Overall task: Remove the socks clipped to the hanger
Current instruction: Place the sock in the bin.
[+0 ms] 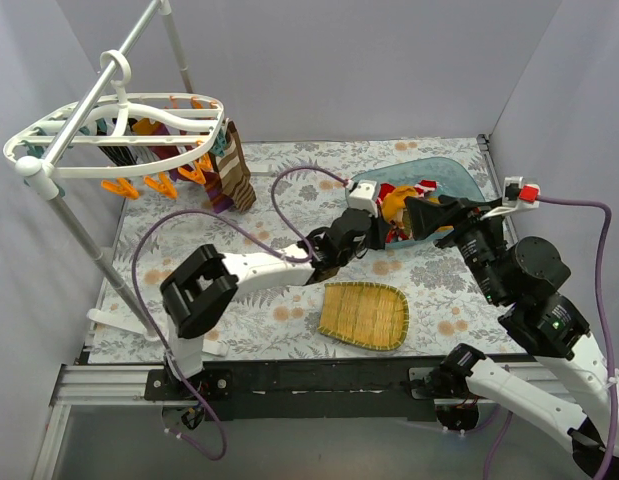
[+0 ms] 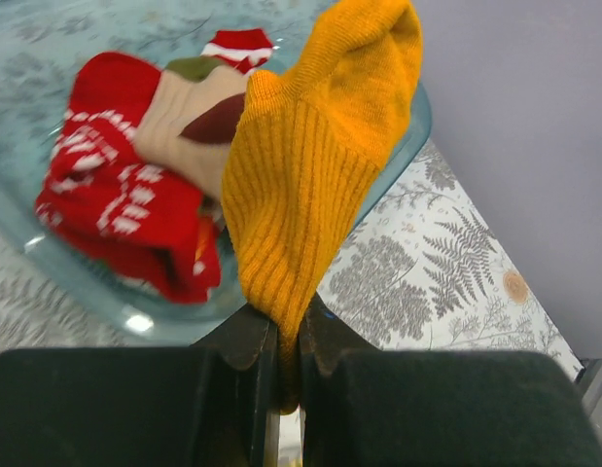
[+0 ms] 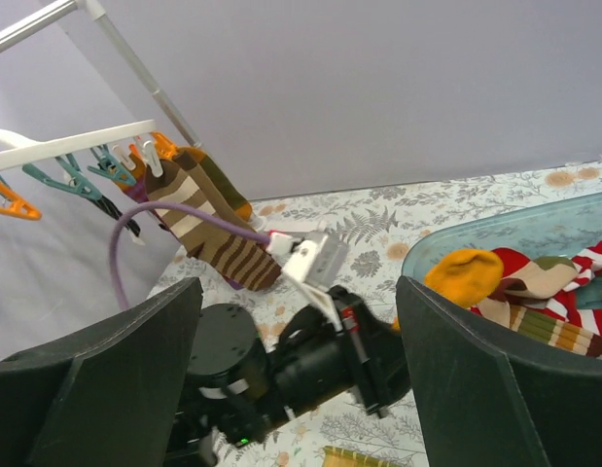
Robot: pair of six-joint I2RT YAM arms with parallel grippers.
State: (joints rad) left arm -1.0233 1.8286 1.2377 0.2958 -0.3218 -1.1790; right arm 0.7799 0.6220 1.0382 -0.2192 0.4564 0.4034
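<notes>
The white hanger (image 1: 149, 97) hangs from a pole at the back left, and a brown striped sock (image 1: 232, 170) (image 3: 208, 229) with others beside it stays clipped at its right end. My left gripper (image 2: 289, 336) (image 1: 374, 222) is shut on the cuff of an orange sock (image 2: 310, 175) (image 1: 395, 207) (image 3: 463, 275), whose toe is over the inside of a blue glass tray (image 1: 459, 175). Red-and-white and beige socks (image 2: 116, 204) (image 3: 563, 282) lie in that tray. My right gripper (image 3: 299, 292) (image 1: 421, 215) hovers open just right of the left wrist, holding nothing.
A woven bamboo tray (image 1: 364, 315) lies at the front centre of the floral cloth. The grey-white stand pole (image 1: 84, 240) slants down the left side. Orange clips (image 1: 159, 185) and teal clips (image 3: 72, 180) dangle under the hanger. Purple cables loop over the table's middle.
</notes>
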